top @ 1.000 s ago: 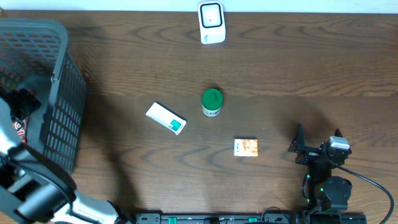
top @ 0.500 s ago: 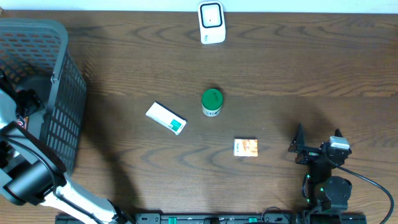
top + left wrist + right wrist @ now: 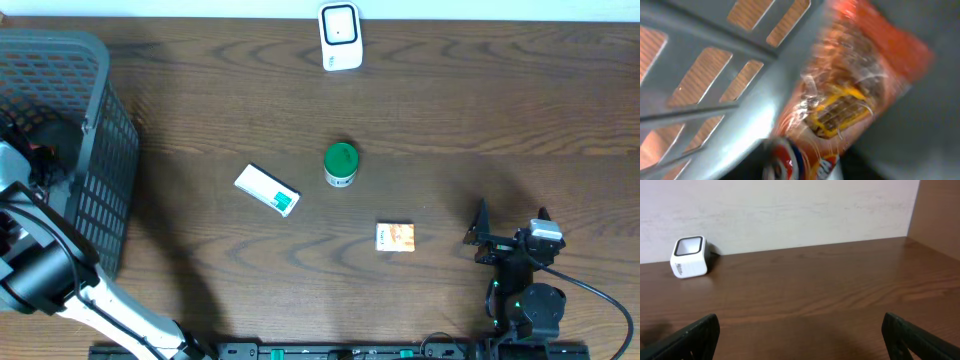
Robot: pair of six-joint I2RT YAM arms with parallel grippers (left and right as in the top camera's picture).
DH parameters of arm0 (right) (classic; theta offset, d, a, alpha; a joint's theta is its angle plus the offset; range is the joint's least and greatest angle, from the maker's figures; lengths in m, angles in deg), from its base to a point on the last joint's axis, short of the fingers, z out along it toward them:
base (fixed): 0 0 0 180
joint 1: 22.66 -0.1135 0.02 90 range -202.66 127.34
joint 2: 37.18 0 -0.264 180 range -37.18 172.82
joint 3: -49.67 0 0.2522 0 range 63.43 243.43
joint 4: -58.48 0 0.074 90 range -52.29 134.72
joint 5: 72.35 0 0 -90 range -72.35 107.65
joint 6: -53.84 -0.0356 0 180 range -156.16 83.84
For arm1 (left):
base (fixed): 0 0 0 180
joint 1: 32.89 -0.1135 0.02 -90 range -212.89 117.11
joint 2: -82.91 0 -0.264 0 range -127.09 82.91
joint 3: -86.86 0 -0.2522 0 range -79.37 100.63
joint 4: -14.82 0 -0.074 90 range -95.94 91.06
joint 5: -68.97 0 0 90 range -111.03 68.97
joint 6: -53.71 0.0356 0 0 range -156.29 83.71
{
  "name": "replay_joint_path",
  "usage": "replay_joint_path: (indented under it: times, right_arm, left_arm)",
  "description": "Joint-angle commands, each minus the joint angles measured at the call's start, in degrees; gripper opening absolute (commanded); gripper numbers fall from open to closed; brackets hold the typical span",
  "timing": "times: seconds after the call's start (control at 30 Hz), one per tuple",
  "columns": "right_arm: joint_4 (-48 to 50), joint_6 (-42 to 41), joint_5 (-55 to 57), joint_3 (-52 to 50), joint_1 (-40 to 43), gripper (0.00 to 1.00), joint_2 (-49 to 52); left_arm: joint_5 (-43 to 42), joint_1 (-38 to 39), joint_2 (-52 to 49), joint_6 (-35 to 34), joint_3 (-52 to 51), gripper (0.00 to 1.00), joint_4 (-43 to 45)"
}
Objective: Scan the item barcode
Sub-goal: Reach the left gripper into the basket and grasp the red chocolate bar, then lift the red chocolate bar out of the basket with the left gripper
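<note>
At 9 o'clock, deep in the grey basket [image 3: 95, 150] with the left gripper [image 3: 25, 148], jaws impossible to tell. Orange snack packet [image 3: 850, 100] hard against the slatted wall. Mid-table: white-and-green box [image 3: 267, 190], green-lidded jar [image 3: 341, 164], small orange box [image 3: 395, 237]. Scanner [image 3: 340, 36] at 12 o'clock. At 5 o'clock, right gripper [image 3: 510, 232] spread wide, empty.

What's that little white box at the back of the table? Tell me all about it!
The white box is a small block with rounded corners, plastic by its look, with a dark-rimmed square window on top. It stands by itself at the far edge of the table, close to the wall, with something dark just behind it. Only the table touches it.
</note>
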Motion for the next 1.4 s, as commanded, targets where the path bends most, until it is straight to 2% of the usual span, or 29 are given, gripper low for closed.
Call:
replay_joint_path:
  times: [0.0,0.07,0.27,0.43,0.53,0.6,0.63,0.7,0.77,0.8,0.9,1.0,1.07,1.2,1.27,1.37]
  right_arm:
    - [-0.2,0.7,-0.1,-0.1,-0.3,0.99,-0.2]
    - [-0.2,0.7,-0.1,-0.1,-0.3,0.99,-0.2]
    - [-0.2,0.7,-0.1,-0.1,-0.3,0.99,-0.2]
    - [-0.2,0.7,-0.1,-0.1,-0.3,0.99,-0.2]
    - [-0.2,0.7,-0.1,-0.1,-0.3,0.99,-0.2]
    - [-0.2,0.7,-0.1,-0.1,-0.3,0.99,-0.2]
    - [-0.2,0.7,-0.1,-0.1,-0.3,0.99,-0.2]
    - [-0.2,0.7,-0.1,-0.1,-0.3,0.99,-0.2]
    - [-0.2,0.7,-0.1,-0.1,-0.3,0.99,-0.2]
    - [-0.2,0.7,-0.1,-0.1,-0.3,0.99,-0.2]
    - [-0.2,0.7,-0.1,-0.1,-0.3,0.99,-0.2]
    - [-0.2,0.7,-0.1,-0.1,-0.3,0.99,-0.2]
    - [-0.2,0.7,-0.1,-0.1,-0.3,0.99,-0.2]
    - [-0.2,0.7,-0.1,-0.1,-0.3,0.99,-0.2]
    - [-0.2,0.7,-0.1,-0.1,-0.3,0.99,-0.2]
    - [-0.2,0.7,-0.1,-0.1,-0.3,0.99,-0.2]
  left_arm:
    - [-3.5,-0.9,-5.2,-3.3,-1.7,0.19,-1.7]
    - [-7.6,-0.9,-4.4,-5.7,-1.7,0.08,-2.1]
    - [-19.6,-0.8,1.5,-6.8,-1.7,0.07,-5.2]
    - [-37.0,-0.8,14.3,-6.9,-1.6,0.07,-6.6]
    - [-47.0,-0.8,25.3,-9.7,-0.9,0.07,-6.3]
    - [-48.2,-0.8,31.7,-13.0,-0.5,0.07,-5.2]
    - [-48.0,-0.8,38.1,-15.3,-0.5,0.07,-4.0]
    - [-47.5,-0.8,44.3,-16.0,-0.5,0.07,-3.5]
    - [-43.5,-0.7,49.5,-16.5,-0.5,0.07,-4.1]
    - [-42.8,-0.7,53.3,-19.8,-0.5,0.07,-5.0]
    - [-53.0,0.1,56.8,-21.6,-0.5,0.07,-7.0]
    - [-64.5,3.8,58.0,-20.2,-0.5,0.07,-11.6]
    - [-68.9,7.7,57.7,-17.1,-0.6,0.07,-17.4]
    - [-69.6,19.1,55.1,-9.0,-2.3,0.07,-30.7]
    - [-69.6,24.7,53.5,-6.4,-4.0,0.07,-33.6]
    - [-69.6,34.6,50.3,-5.6,-8.0,0.07,-33.0]
